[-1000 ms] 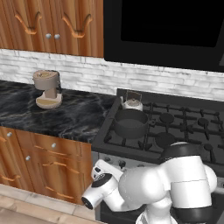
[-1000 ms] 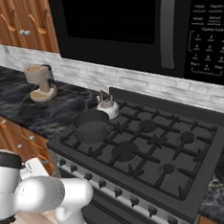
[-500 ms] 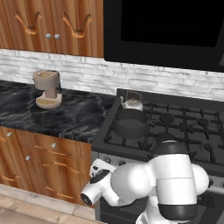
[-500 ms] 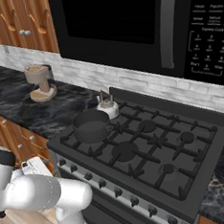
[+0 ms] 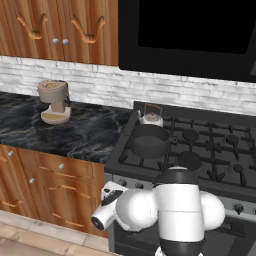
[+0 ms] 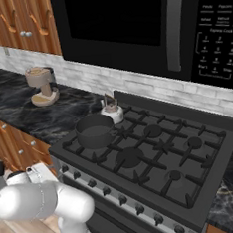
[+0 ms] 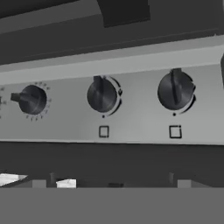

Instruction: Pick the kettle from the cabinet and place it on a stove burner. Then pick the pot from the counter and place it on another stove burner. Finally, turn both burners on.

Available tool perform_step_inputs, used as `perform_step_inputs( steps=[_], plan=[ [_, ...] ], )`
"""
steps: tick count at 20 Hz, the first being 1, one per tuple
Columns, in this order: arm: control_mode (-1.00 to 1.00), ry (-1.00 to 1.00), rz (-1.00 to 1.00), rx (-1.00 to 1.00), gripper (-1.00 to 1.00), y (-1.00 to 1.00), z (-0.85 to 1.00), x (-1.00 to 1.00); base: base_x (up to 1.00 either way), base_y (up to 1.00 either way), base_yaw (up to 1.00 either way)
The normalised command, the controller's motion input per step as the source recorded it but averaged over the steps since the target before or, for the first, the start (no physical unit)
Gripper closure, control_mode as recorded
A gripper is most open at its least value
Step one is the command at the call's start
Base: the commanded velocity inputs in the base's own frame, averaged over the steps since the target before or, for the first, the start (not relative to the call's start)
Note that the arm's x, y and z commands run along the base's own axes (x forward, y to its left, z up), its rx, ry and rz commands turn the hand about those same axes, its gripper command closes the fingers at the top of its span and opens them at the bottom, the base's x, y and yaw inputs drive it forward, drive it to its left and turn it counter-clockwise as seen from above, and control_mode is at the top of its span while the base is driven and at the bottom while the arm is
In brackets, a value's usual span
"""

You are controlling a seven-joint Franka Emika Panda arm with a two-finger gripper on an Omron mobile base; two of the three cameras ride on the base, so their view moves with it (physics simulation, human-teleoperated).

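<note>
With the kettle (image 5: 150, 117) on the rear left burner and the pot (image 5: 149, 141) on the front left burner (image 6: 95, 138) just before it, we face the stove's front panel in the hand view. We see three knobs there: the left knob (image 7: 30, 99) lies turned sideways, the middle knob (image 7: 101, 95) and right knob (image 7: 175, 90) stand upright. Our gripper's fingers are spread wide and hold nothing. We judge the main risk to be a wrong choice of knob, lighting a bare burner.

Glossy white rounded arm (image 5: 172, 210) (dark bands at joints).
</note>
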Motion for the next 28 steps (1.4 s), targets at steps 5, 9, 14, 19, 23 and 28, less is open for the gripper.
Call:
perform_step_inputs(
  steps=[5,9,14,19,23,28],
  plan=[
    [-1.00,0.03,0.00,-0.06,-1.00,0.15,-0.26,0.20,0.00,0.00,0.00],
    [-1.00,0.02,0.00,-0.05,-1.00,0.13,-0.21,0.17,0.00,0.00,0.00],
    [-1.00,0.00,0.00,-0.02,-1.00,0.03,-0.08,0.09,0.00,0.00,0.00],
    [-1.00,0.00,0.00,0.00,-1.00,0.00,0.00,0.04,0.00,0.00,0.00],
    [-1.00,0.00,0.00,0.00,-1.00,-0.13,0.00,0.02,0.00,0.00,0.00],
    [-1.00,0.00,0.00,0.00,-1.00,-0.23,0.00,0.00,0.00,0.00,0.00]
  ],
)
